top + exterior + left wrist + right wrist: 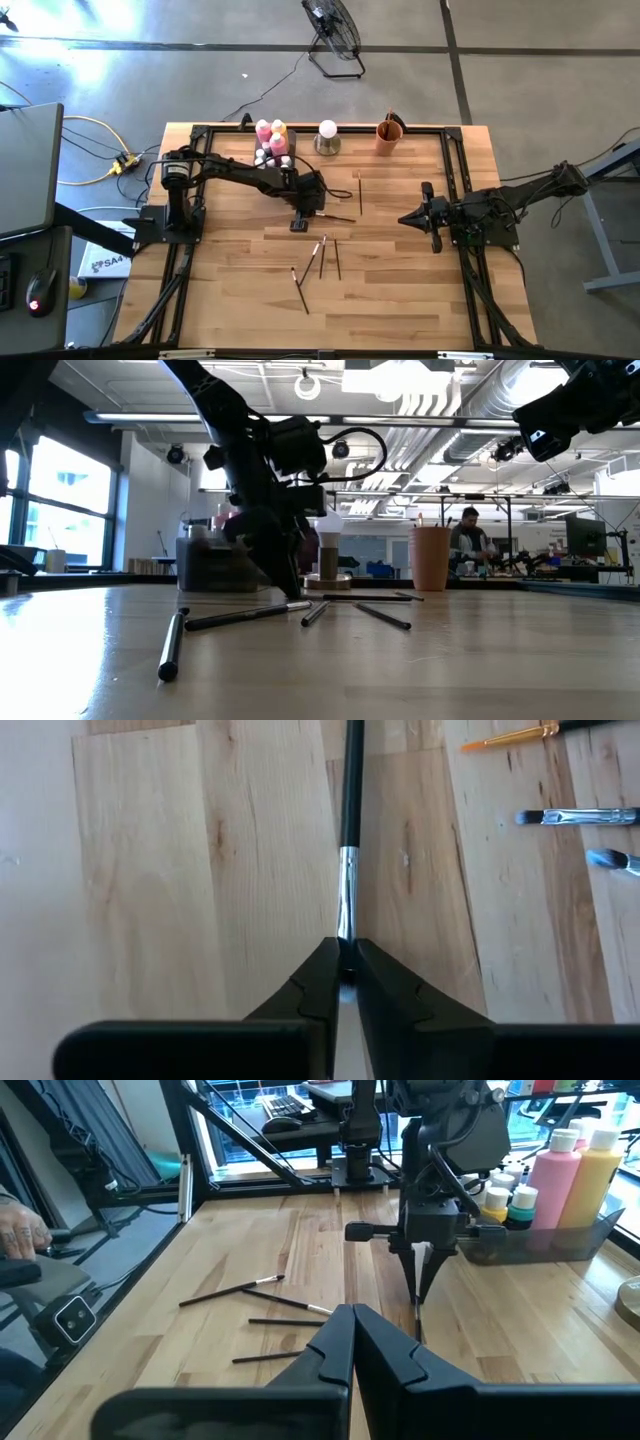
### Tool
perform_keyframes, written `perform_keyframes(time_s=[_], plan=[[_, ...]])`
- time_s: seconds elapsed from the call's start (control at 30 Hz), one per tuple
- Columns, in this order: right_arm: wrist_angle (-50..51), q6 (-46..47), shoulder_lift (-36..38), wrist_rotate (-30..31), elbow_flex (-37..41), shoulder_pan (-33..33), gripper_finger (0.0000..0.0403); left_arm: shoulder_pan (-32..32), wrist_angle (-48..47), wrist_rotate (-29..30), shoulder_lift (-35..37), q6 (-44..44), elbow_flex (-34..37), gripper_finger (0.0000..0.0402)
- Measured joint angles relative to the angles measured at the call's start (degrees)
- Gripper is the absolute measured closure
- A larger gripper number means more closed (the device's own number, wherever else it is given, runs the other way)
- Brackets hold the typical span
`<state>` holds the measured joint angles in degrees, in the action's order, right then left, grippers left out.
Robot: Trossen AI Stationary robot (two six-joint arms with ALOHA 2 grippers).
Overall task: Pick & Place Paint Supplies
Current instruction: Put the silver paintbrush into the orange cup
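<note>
My left gripper (346, 955) is down at the middle of the table (420, 290), shut on a thin dark-handled paintbrush (351, 790) that lies on the wood and runs away from the fingers toward the table's right. In the high view the same gripper (321, 213) and brush (342, 217) sit right of the arm. Several more paintbrushes (322, 256) lie loose toward the near edge. Pink and yellow paint bottles (271, 132) stand in a grey tray (283, 162) at the far edge. My right gripper (352, 1320) hangs shut above the table's right side, touching nothing. My left gripper pinches the brush between its two fingertips at the near end of the metal ferrule (346, 925). The fingers (312, 982) slant down from the table's left, one on each side of the brush. The handle (351, 790) lies flat on the wood, pointing away.
A white ball on a metal base (327, 135) and an orange cup (388, 135) stand at the far edge, right of the tray. One brush (360, 190) lies just beyond the held one. A black frame (455, 160) borders the table. A person (468, 540) is in the room behind.
</note>
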<state>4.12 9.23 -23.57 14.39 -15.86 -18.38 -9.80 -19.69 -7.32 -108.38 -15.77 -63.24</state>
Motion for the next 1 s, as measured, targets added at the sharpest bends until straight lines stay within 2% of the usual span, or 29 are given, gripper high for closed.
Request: perform_keyframes(time_s=[0.3, 0.83, 1.0], plan=[[0.0, 0.2, 0.0, 0.0, 0.0, 0.0, 0.0401, 0.0, 0.3, -0.1, 0.0, -0.3, 0.1, 0.0375], [0.0, 0.2, 0.0, 0.0, 0.0, 0.0, 0.0401, 0.1, 6.7, -0.2, -0.1, -0.2, 0.2, 0.0375], [0.0, 0.1, 0.0, 0.0, 0.0, 0.0, 0.0401, 0.1, 6.7, -0.2, -0.1, 2.9, 0.1, 0.0375]])
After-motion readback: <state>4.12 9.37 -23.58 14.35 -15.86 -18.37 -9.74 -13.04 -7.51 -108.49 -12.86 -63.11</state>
